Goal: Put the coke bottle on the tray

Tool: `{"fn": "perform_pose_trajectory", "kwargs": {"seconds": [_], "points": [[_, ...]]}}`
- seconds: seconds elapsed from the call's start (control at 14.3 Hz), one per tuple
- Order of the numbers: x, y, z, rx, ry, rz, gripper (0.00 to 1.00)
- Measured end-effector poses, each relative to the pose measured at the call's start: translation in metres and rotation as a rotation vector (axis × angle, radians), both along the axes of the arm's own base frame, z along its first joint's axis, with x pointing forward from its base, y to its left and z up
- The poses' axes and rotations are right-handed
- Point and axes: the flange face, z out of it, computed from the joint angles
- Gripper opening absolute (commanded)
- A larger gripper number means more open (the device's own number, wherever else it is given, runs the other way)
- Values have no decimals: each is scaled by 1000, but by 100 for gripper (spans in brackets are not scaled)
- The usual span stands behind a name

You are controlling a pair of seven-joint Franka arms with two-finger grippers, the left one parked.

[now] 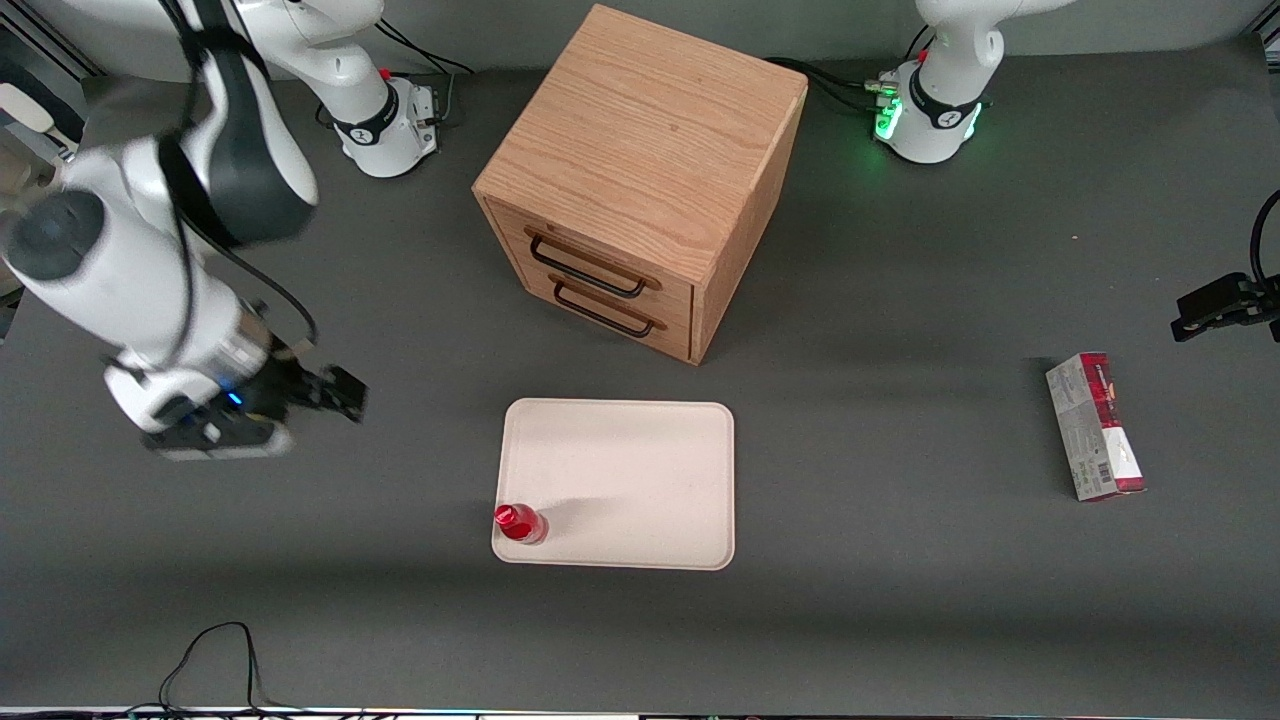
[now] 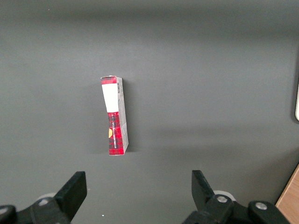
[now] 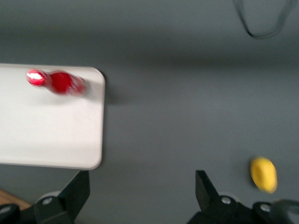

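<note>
Coke bottle (image 1: 520, 523) stood upright on the tray's (image 1: 640, 470) corner; the gripper (image 1: 215, 432), spread wide and empty, hovered toward the working arm's table edge.

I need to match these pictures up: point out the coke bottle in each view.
Front view: bottle stands on the tray, at the corner nearest the camera, toward the working arm's end.
Right wrist view: bottle on the tray, near a corner.
Left wrist view: not in it.
Shared landmark: the tray.
The end effector is open, off the tray.
</note>
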Motion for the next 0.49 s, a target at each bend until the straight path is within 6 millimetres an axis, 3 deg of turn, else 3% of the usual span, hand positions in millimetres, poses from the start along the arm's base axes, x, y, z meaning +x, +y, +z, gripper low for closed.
{"fn": "perform_pose_trajectory", "kwargs": {"seconds": [0.14, 0.28, 0.49], "points": [[-57, -38, 7, 10, 20, -16, 100], [-99, -71, 17, 25, 69, -12, 100], [-116, -93, 40, 40, 94, -19, 100]]}}
